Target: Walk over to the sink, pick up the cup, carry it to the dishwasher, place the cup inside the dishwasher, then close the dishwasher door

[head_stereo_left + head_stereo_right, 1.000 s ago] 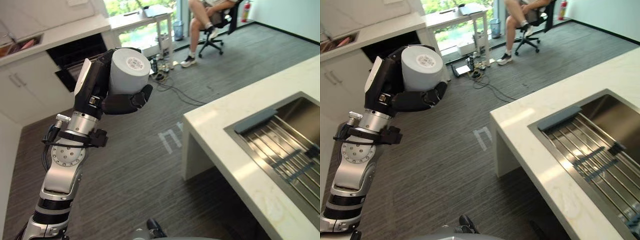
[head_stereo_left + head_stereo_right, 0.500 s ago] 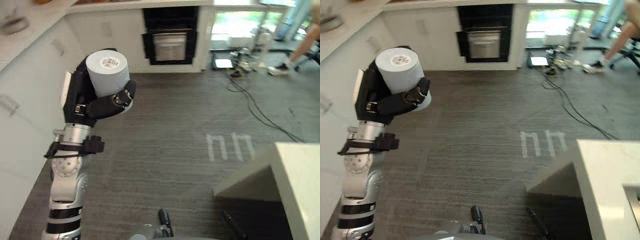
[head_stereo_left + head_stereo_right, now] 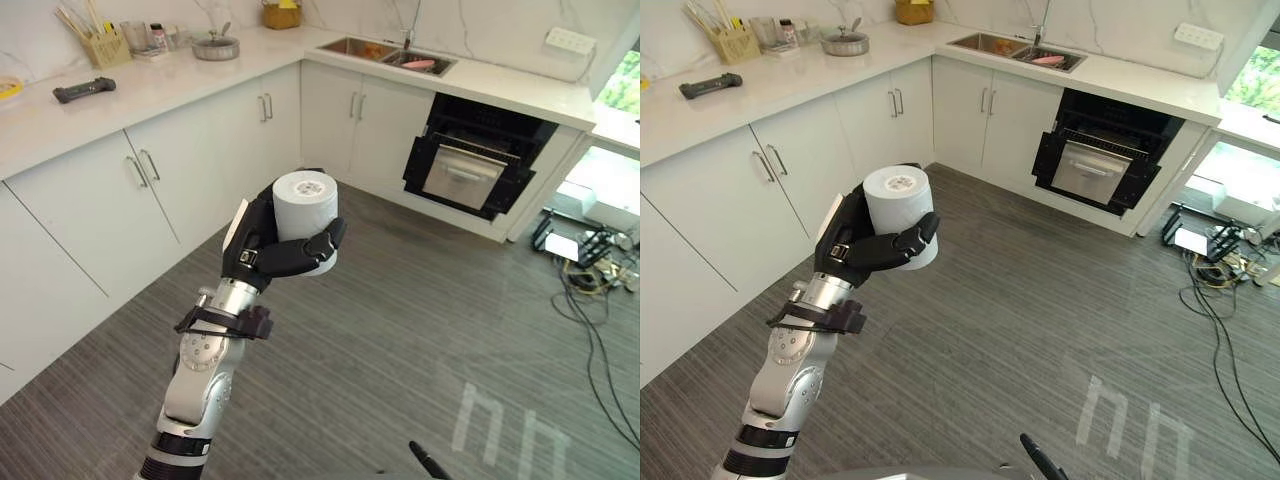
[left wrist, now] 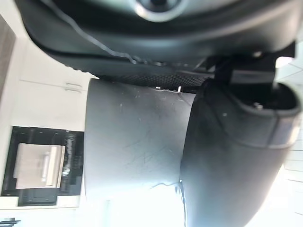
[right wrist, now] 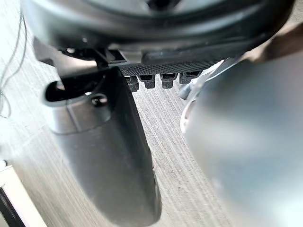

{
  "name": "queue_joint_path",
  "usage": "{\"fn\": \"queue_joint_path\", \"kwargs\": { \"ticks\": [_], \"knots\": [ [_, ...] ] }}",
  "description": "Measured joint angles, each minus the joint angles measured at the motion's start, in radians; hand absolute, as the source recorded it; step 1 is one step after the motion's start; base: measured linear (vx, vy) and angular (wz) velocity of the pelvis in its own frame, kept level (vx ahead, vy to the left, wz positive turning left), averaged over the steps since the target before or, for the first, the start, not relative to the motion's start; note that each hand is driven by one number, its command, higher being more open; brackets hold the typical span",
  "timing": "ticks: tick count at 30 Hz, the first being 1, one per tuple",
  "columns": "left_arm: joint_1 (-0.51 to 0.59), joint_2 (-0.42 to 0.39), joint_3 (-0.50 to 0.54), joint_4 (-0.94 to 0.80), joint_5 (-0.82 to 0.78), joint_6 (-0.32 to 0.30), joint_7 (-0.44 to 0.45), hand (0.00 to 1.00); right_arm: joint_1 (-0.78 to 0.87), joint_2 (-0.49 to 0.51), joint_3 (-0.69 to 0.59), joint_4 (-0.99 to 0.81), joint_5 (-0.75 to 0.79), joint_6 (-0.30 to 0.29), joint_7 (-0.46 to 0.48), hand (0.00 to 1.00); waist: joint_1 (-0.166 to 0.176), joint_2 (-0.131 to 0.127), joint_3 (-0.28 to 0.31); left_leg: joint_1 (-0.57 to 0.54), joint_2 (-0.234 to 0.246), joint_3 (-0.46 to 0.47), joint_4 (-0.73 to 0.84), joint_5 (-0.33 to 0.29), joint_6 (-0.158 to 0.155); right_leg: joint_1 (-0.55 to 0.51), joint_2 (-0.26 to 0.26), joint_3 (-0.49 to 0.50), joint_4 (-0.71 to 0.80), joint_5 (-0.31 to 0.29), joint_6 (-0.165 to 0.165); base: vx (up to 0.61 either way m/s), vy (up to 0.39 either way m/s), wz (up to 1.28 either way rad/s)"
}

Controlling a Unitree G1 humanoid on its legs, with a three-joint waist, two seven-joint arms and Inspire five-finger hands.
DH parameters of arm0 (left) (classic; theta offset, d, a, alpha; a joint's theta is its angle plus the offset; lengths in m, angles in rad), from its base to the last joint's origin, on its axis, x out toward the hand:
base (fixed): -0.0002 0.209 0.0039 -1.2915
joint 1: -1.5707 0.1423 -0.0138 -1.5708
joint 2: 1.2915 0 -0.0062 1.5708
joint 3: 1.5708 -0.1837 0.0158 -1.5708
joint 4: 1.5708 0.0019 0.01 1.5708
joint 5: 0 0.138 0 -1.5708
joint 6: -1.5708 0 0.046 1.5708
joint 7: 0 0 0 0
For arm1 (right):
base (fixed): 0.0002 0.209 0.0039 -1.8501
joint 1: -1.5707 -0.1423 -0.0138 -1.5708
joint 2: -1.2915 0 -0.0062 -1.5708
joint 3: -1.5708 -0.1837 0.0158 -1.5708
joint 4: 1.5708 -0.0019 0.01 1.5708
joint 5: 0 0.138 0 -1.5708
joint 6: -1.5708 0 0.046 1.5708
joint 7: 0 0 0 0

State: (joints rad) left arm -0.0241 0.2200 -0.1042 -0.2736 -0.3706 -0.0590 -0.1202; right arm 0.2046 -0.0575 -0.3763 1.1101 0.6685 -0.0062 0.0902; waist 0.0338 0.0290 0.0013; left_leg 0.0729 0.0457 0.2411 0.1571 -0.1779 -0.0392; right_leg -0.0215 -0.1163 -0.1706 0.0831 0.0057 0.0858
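still, left hand (image 3: 265,252) clenched round cup (image 3: 304,203); view swung onto cabinets (image 3: 195,165), dishwasher (image 3: 472,172); right hand (image 5: 104,156) state unclear.

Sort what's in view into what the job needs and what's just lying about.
Job: cup, held in the left hand; dishwasher, door open; right hand, idle.
Lying about: pot, utensil holder, sink, cables.
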Motion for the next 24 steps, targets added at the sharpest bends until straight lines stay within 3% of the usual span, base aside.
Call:
{"fn": "queue_joint_path", "kwargs": {
  "ticks": [1,4,11,16,19,20,21,24],
  "knots": [
    [0.000,-0.007,0.000,0.010,-0.002,0.001,-0.005,0.00,-0.006,-0.011,0.001,0.000,0.001,0.002,0.005,1.00,-0.004,0.014,-0.006,0.017,0.017,0.018,-0.015,0.003,-0.009,0.009,0.020,0.004,-0.004,-0.008,-0.015,0.19,-0.208,-0.25],
    [-0.002,-0.007,0.000,0.037,-0.003,0.000,-0.021,0.00,-0.019,-0.020,0.008,0.000,0.040,0.000,0.061,1.00,-0.027,0.014,-0.008,0.065,0.034,0.039,-0.042,0.024,-0.043,0.043,0.042,0.021,-0.015,-0.018,-0.031,0.14,-0.165,-0.21],
    [-0.003,-0.007,0.030,0.095,0.000,-0.014,-0.008,0.00,-0.019,-0.014,0.014,0.012,0.046,-0.005,0.131,1.00,-0.037,0.010,-0.010,0.081,0.034,0.069,-0.062,0.025,-0.042,0.042,0.053,0.051,-0.031,-0.016,-0.031,0.00,-0.032,-0.12],
    [-0.003,-0.007,0.038,0.132,0.043,-0.039,0.072,0.00,-0.019,-0.021,0.040,0.023,0.021,-0.010,0.141,1.00,-0.038,0.008,-0.009,0.091,0.037,0.070,-0.087,0.029,-0.036,0.046,0.061,0.050,-0.048,0.005,-0.035,-0.08,-0.012,-0.01],
    [0.000,-0.008,0.037,0.180,0.076,-0.046,0.138,0.00,-0.034,-0.022,0.042,0.033,-0.003,-0.009,0.143,1.00,-0.041,0.006,-0.005,0.093,0.040,0.070,-0.111,0.042,-0.016,0.057,0.072,0.048,-0.090,0.040,-0.041,-0.11,-0.030,0.00],
    [0.003,-0.008,0.037,0.207,0.099,-0.047,0.172,0.00,-0.038,-0.024,0.051,0.033,-0.008,-0.007,0.143,1.00,-0.045,0.005,0.003,0.093,0.039,0.070,-0.117,0.051,-0.012,0.062,0.072,0.047,-0.107,0.056,-0.043,-0.10,-0.028,0.01],
    [0.042,-0.008,-0.014,0.238,0.274,-0.047,0.289,0.00,-0.052,-0.058,0.127,0.019,-0.073,0.023,0.164,1.00,-0.052,0.012,0.055,0.095,0.041,0.057,-0.168,0.101,-0.020,0.079,0.083,0.025,-0.168,0.100,-0.052,-0.07,-0.021,0.00],
    [0.043,-0.008,-0.014,0.238,0.274,-0.047,0.289,0.00,-0.052,-0.058,0.127,0.019,-0.073,0.023,0.164,1.00,-0.051,0.012,0.055,0.095,0.041,0.057,-0.168,0.101,-0.020,0.079,0.083,0.024,-0.168,0.100,-0.052,0.00,0.000,0.00]
  ]
}}
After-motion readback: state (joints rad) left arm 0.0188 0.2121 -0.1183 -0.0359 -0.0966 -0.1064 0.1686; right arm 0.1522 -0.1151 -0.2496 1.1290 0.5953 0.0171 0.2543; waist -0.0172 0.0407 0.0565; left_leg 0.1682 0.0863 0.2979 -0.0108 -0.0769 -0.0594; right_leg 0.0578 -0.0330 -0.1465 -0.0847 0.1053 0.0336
